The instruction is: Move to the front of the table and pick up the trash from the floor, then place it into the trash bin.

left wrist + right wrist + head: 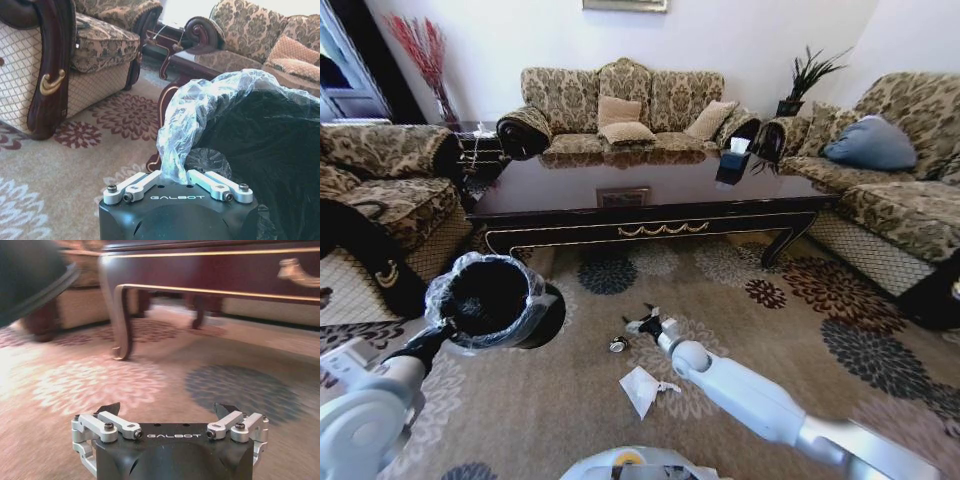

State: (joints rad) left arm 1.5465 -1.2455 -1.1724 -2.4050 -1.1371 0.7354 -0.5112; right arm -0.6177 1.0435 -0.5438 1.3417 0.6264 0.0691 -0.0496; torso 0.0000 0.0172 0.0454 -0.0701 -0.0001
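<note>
The trash bin [490,298], black with a clear bag over its rim, hangs above the rug at my left, tilted toward me. My left gripper [442,326] is shut on its rim and the bag [175,176]. On the floor in front of the table [650,205] lie a crumpled white paper [642,388] and a tiny round silvery piece [618,344]. My right gripper [645,323] is low over the rug just right of the silvery piece and beyond the paper. Its fingers stand wide open [167,410] with nothing between them, facing the table's curved leg [120,320].
Patterned sofas [620,110] ring the table on the left, back and right. A dark tissue box [732,162] stands on the tabletop. The bin's dark underside [27,275] hangs near the right wrist. Open flowered rug [800,300] lies to the right.
</note>
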